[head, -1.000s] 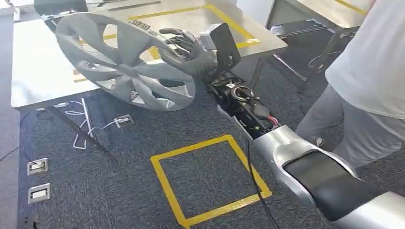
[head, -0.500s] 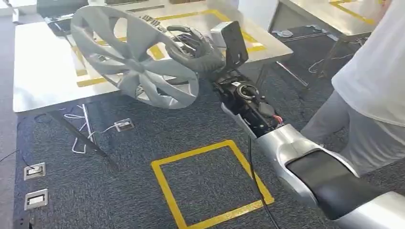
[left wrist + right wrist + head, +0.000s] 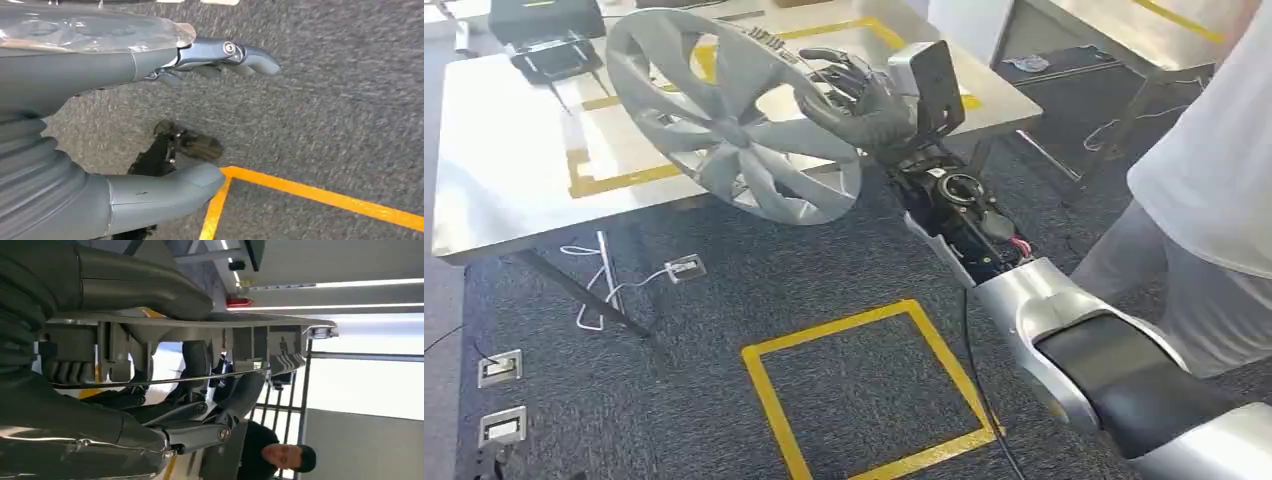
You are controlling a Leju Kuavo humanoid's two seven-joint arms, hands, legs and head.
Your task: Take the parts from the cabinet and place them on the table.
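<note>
The right robot hand grips a silver plastic wheel cover with curved spokes – tilted, in the upper middle of the frame, over the near edge of the pale tabletop. The left robot hand holds nothing, fingers apart.

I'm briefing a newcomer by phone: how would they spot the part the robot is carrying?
Find the steel table with yellow tape ahead of the robot. Over its near edge, the right hand grips a wheel cover by the rim. It is the big silver spoked disc, tilted in the air.
</note>
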